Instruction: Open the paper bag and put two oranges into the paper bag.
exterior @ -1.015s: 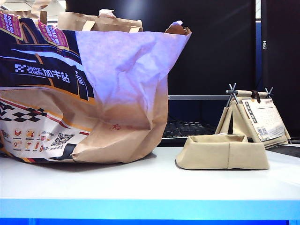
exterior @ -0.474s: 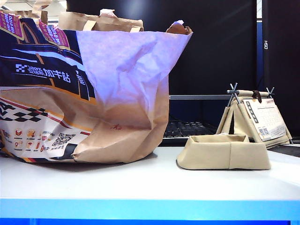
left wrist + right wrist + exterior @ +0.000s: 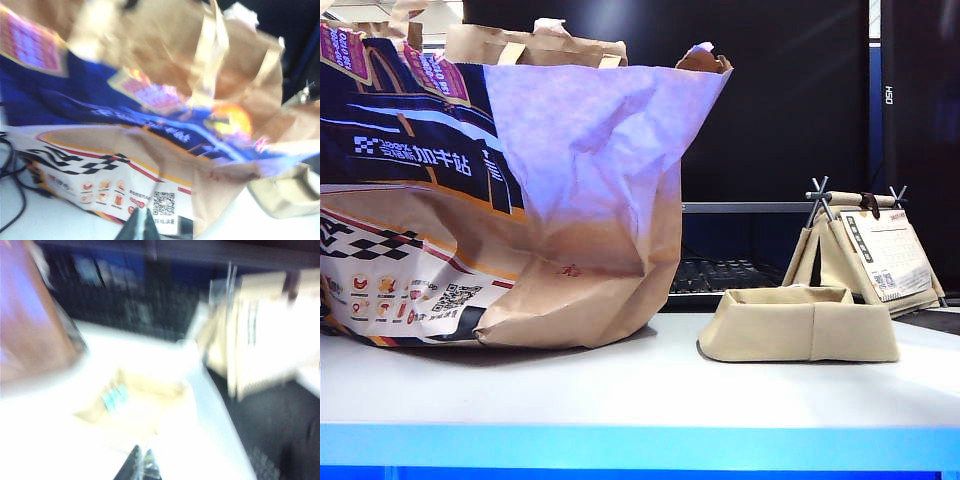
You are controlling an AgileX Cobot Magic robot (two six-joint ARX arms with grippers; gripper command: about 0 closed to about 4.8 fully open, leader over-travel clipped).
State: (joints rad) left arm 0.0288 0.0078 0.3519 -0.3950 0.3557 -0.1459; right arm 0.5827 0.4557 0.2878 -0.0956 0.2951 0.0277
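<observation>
The paper bag [image 3: 520,200] stands upright on the left of the white table, its mouth open and its handles up. From above, the left wrist view shows the bag [image 3: 100,100] with a blurred round orange shape [image 3: 231,119] inside its mouth, probably one of the oranges. I cannot make out a second one. My left gripper [image 3: 142,227] hangs shut and empty in front of the bag's printed side. My right gripper [image 3: 141,465] is shut and empty over the table near the beige tray. Neither gripper appears in the exterior view.
A small beige fabric tray [image 3: 800,325] sits right of the bag; its inside [image 3: 135,400] holds no fruit. Behind it stands a folding desk calendar [image 3: 875,250], with a dark keyboard [image 3: 715,275] beyond the table edge. Black cables [image 3: 10,170] lie beside the bag.
</observation>
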